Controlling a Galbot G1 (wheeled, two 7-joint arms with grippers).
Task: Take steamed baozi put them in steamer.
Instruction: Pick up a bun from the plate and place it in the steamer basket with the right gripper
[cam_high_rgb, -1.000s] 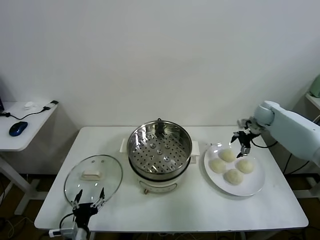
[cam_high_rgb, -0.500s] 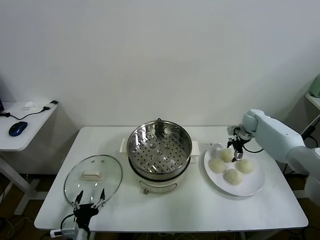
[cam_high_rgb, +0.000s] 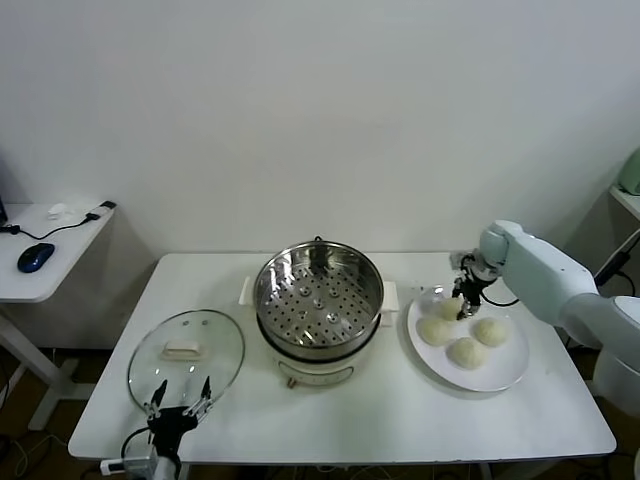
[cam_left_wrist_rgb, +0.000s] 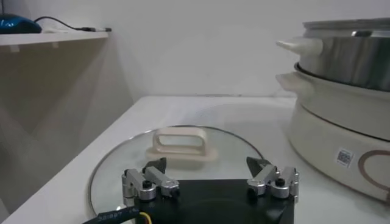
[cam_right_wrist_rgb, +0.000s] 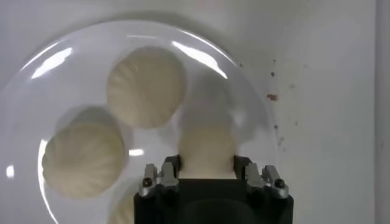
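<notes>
At the back left part of the flat white round plate (cam_high_rgb: 505, 372), the right gripper (cam_high_rgb: 464, 298) is closing around one small cream-white domed baozi (cam_high_rgb: 449, 308), which the right wrist view shows between the two fingers (cam_right_wrist_rgb: 167, 170) while it sits on the plate. Three more cream-white steamed baozi lie just beside it on the same plate: one (cam_high_rgb: 435, 330) toward the steamer, one (cam_high_rgb: 490, 330) toward the table's right edge and one (cam_high_rgb: 466, 352) nearest the front, all close together, with bare plate left along the front and right rim. To the plate's left, just beside it, stands the round shiny steel steamer (cam_high_rgb: 319, 300) with its perforated tray showing, cream-white base and side handles; its tall wall rises between the plate and the tray. Farther left on the white table (cam_high_rgb: 400, 420) the round glass lid (cam_high_rgb: 187, 356) lies flat, its cream handle up, near the front left corner. The left gripper (cam_high_rgb: 178, 400) hovers at that lid's near edge, fingers spread wide and holding nothing. Open table surface runs along the front edge before the steamer and plate. Beyond the table's left side stands a small white side desk (cam_high_rgb: 50, 262) carrying a blue computer mouse (cam_high_rgb: 36, 257) and a black cable.
</notes>
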